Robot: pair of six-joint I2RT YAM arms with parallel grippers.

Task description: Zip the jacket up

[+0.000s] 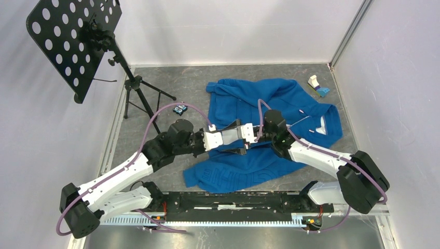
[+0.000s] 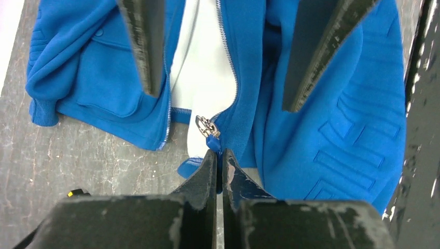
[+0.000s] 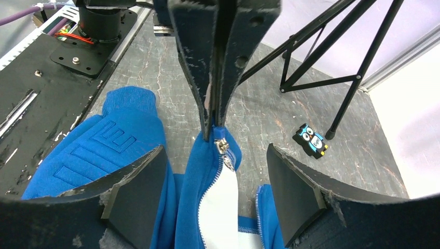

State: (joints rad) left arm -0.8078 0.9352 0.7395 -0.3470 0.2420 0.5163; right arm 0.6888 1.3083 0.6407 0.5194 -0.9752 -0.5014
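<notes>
The large bright blue soft fabric jacket (image 1: 280,96) is spread front-up in the middle of the grey mottled surface (image 1: 171,83). In the top view it lies at twelve o'clock from the arm bases, with the collar turned towards three o'clock and the hem towards nine. The front is seen to be open: two pale toothed rows diverge over white lining. The small silvery metal slider (image 2: 206,126) sits at the hem end of one row only. The end of the free zipper row (image 2: 165,141) lies near it but apart.

The hem just under the slider is pinched by the left tool (image 2: 217,155), whose fingers are pressed together on the blue fabric. The right tool (image 3: 216,148) is spread wide and holds nothing. Its fingers stand on either side of the slider, facing the left tool.

The step in hand is judged to be the joining of the two rows at the hem; no zipping has been done. Next, the end of the free zipper row would need to be taken by the right tool, brought across and seated in the slider while the hem is held firm. Only then could the slider be drawn towards three o'clock.

Further out, a black perforated music stand on a tripod (image 1: 72,41) is placed at ten o'clock. A small black-and-blue owl figure (image 1: 180,109) lies at eleven, and a small white and blue object (image 1: 316,85) at one o'clock.
</notes>
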